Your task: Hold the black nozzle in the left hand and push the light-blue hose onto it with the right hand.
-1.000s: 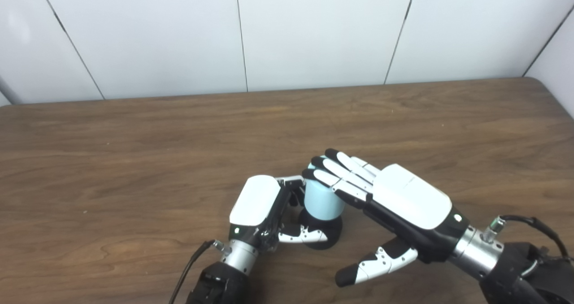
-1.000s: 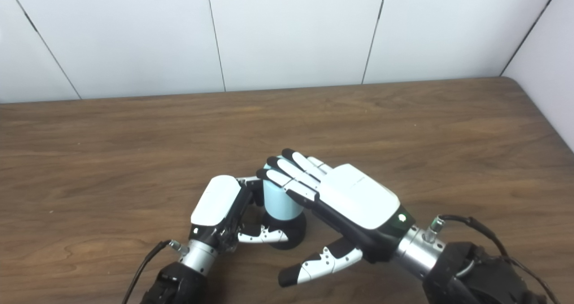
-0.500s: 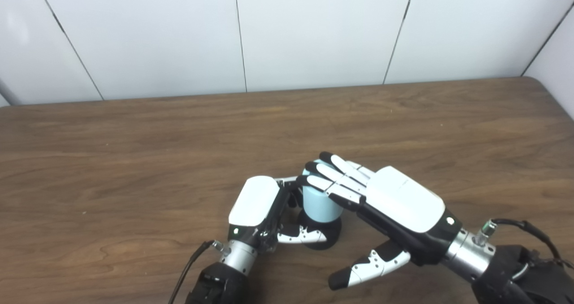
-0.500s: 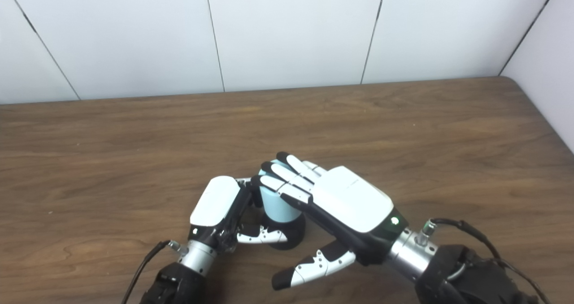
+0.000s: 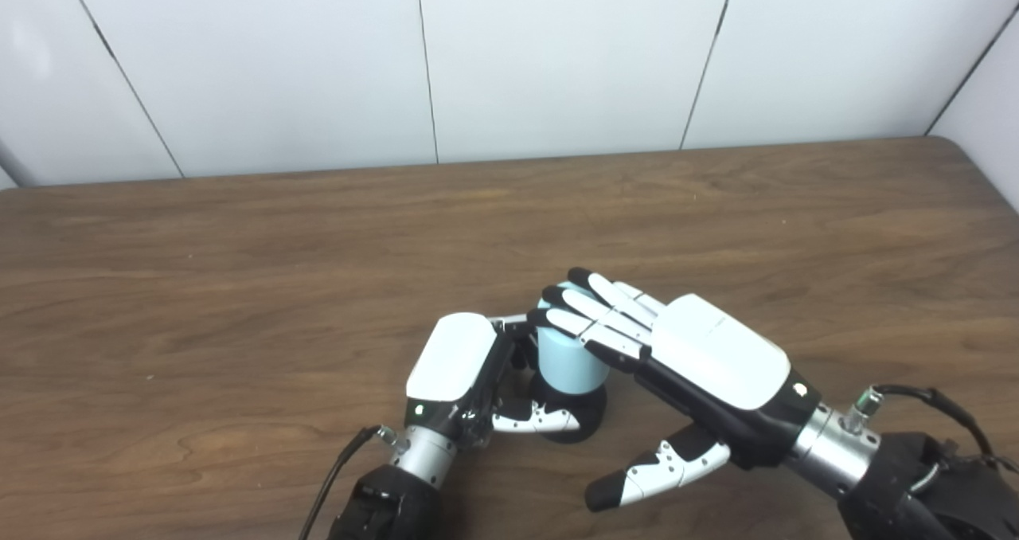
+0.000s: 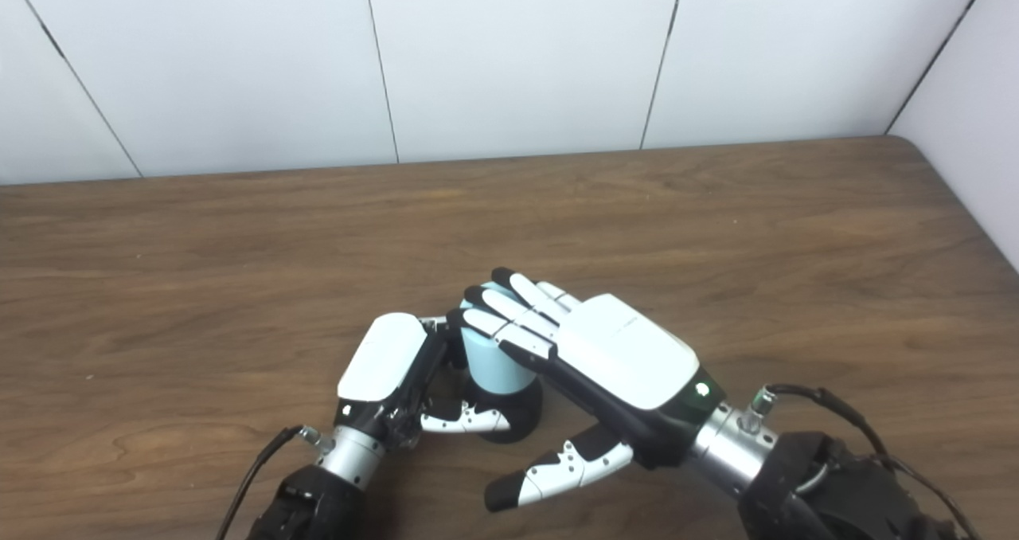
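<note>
Fingers (image 5: 521,338) of the left hand (image 5: 455,371) are clenched around the black round plastic nozzle (image 5: 575,416), which stands on the brown wooden surface (image 5: 239,285) with the short light-blue cylindrical hose piece (image 5: 567,362) upright on top of it. Fingers (image 5: 593,307) of the right hand (image 5: 700,357) are laid flat and released over the hose's top end, grasping nothing. The hose is judged light, smooth and rather stiff, best pressed squarely from above; no containers are seen.
</note>
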Tool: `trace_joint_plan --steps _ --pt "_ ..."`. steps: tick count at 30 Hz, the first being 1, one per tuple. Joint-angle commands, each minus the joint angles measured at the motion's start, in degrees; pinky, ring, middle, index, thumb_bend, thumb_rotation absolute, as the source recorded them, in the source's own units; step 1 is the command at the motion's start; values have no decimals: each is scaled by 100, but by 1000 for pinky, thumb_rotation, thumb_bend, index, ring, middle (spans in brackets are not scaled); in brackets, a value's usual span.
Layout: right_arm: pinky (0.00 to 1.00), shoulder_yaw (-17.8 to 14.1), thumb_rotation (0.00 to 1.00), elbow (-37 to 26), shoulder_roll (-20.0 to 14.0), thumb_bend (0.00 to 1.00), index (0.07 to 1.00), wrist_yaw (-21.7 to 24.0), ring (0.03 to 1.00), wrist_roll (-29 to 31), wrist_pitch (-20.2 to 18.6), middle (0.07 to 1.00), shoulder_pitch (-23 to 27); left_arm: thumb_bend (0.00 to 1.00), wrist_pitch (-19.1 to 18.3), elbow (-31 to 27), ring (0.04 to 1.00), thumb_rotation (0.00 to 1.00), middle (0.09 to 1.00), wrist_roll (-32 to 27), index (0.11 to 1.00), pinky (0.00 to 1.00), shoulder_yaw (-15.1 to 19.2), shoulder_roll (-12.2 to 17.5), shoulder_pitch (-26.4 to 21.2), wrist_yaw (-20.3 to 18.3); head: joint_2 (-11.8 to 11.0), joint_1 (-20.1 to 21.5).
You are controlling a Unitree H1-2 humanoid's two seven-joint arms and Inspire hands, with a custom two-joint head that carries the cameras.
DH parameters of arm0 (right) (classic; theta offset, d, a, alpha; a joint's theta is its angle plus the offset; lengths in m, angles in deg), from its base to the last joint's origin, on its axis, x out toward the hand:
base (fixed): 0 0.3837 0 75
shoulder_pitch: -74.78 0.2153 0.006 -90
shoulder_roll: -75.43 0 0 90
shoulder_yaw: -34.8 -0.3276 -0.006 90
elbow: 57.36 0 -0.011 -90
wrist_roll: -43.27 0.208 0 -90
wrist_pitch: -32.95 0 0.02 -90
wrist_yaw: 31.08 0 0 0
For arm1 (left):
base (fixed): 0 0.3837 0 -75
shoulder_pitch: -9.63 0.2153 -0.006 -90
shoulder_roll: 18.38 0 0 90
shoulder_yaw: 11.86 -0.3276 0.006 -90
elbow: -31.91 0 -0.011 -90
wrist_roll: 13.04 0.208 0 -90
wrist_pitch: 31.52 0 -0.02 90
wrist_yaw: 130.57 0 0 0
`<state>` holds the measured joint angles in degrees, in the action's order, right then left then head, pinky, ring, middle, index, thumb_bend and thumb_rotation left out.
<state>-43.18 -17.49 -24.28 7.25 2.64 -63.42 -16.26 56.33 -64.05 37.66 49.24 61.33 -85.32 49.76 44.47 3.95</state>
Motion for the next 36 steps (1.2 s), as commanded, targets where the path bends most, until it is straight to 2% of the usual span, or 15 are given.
trace_joint_plan --steps 1,8,16,23,28,32,36 --pt "958 38 1000 186 -161 664 928 328 1000 48 -117 952 -180 503 -127 62 461 0 444 133 504 440 -43 54 39 -198 9 1" --pt "936 -5 1000 256 -150 655 932 211 994 169 -136 953 -402 503 -97 63 460 0 447 132 503 436 -41 64 35 -193 13 -1" --pt "916 49 1000 319 -131 639 936 112 986 268 -121 959 -430 503 -84 81 464 0 446 120 503 442 -32 64 25 -187 2 -9" --pt "944 21 1000 -92 -55 635 943 169 1000 227 -137 975 -1 503 -118 67 457 0 443 126 504 441 -29 57 22 -220 -7 6" --pt "924 -258 1000 -421 89 614 942 48 983 379 -51 970 492 503 -124 79 456 0 441 114 505 444 -38 50 22 -245 -10 16" --pt "939 -595 1000 -430 144 601 954 166 999 554 -13 994 805 503 -126 89 463 0 443 97 503 451 -40 41 26 -252 -14 12" --pt "923 -867 1000 -429 161 597 944 259 980 702 -9 973 955 503 -139 95 468 0 452 110 500 456 -35 39 22 -256 -5 12"
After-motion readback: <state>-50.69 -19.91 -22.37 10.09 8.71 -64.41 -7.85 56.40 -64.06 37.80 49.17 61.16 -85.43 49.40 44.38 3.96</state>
